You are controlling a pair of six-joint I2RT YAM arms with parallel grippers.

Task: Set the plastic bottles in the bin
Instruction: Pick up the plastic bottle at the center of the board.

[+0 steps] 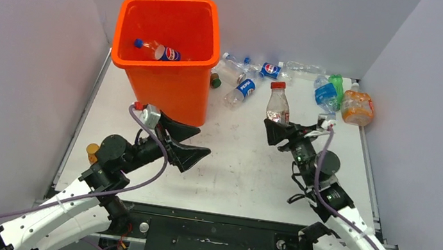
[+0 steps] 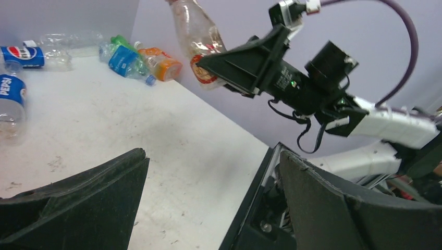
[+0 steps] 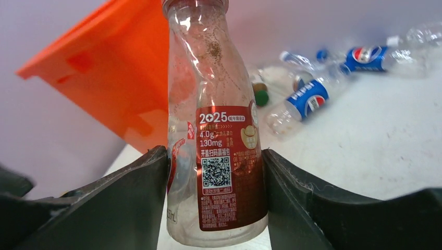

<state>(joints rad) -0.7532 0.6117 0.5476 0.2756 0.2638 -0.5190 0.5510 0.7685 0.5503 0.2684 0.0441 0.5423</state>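
Clear plastic bottle with red label and red cap is upright, lifted off the white table, pinched at the label by the right gripper; arm reaches forward, mid-table. Tall square orange plastic bin stands far-left, with a blue-labelled clear bottle inside. Loose bottles lie along the far edge. Left gripper has jaws wide apart, just before the bin's front wall. Tabletop shows between the grippers.

The big orange bin stands at 11 o'clock on the table. A blue-label bottle lies inside it. At 1 o'clock the right gripper holds a red-cap bottle standing up. The left gripper is wide open at 9 o'clock. More bottles lie from 12 to 2 o'clock, with an orange bottle farthest right.
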